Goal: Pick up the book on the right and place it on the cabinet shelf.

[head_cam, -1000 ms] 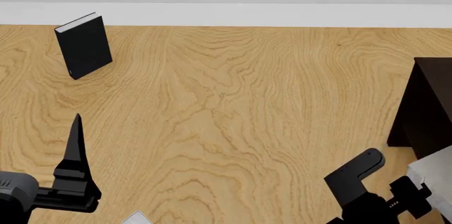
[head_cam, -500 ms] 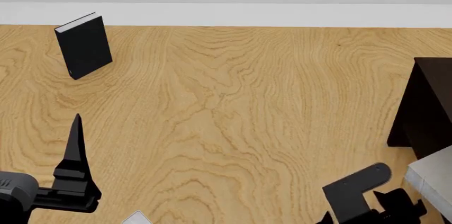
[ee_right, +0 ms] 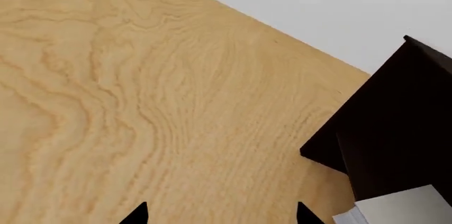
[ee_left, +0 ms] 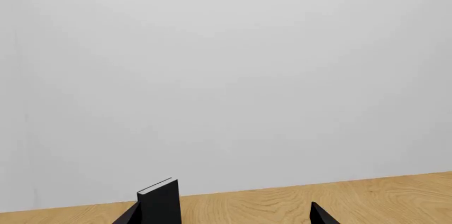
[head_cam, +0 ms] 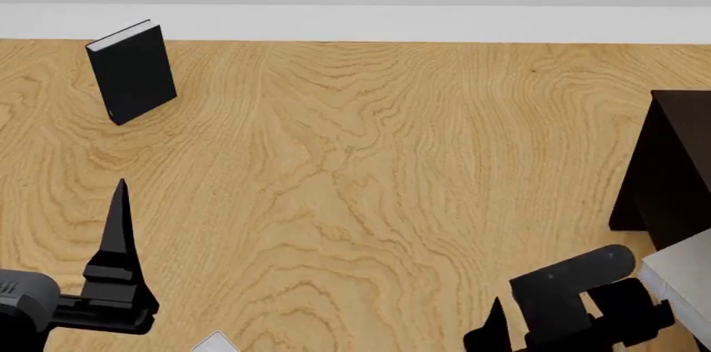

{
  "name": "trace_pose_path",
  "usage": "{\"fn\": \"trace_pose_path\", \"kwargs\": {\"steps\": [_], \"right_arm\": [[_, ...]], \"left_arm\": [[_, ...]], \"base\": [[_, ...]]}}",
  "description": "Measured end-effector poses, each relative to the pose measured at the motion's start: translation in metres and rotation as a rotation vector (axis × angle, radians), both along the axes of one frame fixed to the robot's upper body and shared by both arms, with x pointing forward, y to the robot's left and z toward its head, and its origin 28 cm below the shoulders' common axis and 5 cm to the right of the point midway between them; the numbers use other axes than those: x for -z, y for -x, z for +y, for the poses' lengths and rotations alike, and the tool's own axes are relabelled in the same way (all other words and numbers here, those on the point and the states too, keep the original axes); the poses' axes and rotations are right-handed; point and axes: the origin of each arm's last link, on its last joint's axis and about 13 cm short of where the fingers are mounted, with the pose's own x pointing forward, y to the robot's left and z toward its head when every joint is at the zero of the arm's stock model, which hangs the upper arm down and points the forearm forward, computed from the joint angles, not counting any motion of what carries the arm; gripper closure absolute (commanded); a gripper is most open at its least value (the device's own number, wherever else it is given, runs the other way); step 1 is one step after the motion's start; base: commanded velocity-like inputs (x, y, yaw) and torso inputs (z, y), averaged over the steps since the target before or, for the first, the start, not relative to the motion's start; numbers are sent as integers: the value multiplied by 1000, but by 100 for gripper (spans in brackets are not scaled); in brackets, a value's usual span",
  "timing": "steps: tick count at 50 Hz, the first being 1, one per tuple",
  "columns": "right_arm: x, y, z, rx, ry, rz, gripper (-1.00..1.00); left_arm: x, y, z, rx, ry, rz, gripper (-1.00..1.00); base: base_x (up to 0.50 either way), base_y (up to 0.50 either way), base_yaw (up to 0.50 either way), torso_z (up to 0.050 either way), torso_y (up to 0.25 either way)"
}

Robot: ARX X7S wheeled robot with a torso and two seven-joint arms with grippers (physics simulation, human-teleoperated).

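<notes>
Your right gripper (ee_right: 219, 214) was spread open, empty, over the table (head_cam: 355, 169). The grey book (head_cam: 680, 273) lay flat at the far right beside the dark cabinet (head_cam: 672, 169) — its long axis unclear. Left gripper (ee_left: 224, 214) likewise gaped.

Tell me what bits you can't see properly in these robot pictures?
- The grey book: cut off by the head view's right edge, and partly behind the right pincer's arm.
- The cabinet: only one corner shows in the right wrist view, so no shelf is visible.
- The left pincer: only its fingertips peek in at the wrist picture's edge.
- The black book: its lower part is cut off there.
</notes>
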Motion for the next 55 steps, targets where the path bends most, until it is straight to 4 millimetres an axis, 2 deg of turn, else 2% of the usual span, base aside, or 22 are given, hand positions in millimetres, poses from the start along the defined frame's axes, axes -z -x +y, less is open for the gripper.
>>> {"fn": "trace_pose_path", "kwargs": {"steps": [32, 44, 55], "right_arm": [[-59, 7, 18, -53, 3, -143, -100], [-71, 20, 22, -87, -21, -189, -100], [-74, 35, 26, -133, -50, -213, -100]], "left_arm": [[0, 0, 0, 0, 0, 0, -100], [0, 0, 0, 0, 0, 0, -100], [0, 0, 0, 0, 0, 0, -100]], "base": [[-1, 0, 0, 1, 0], [-2, 0, 0, 1, 0], [0, 0, 0, 1, 0]]}}
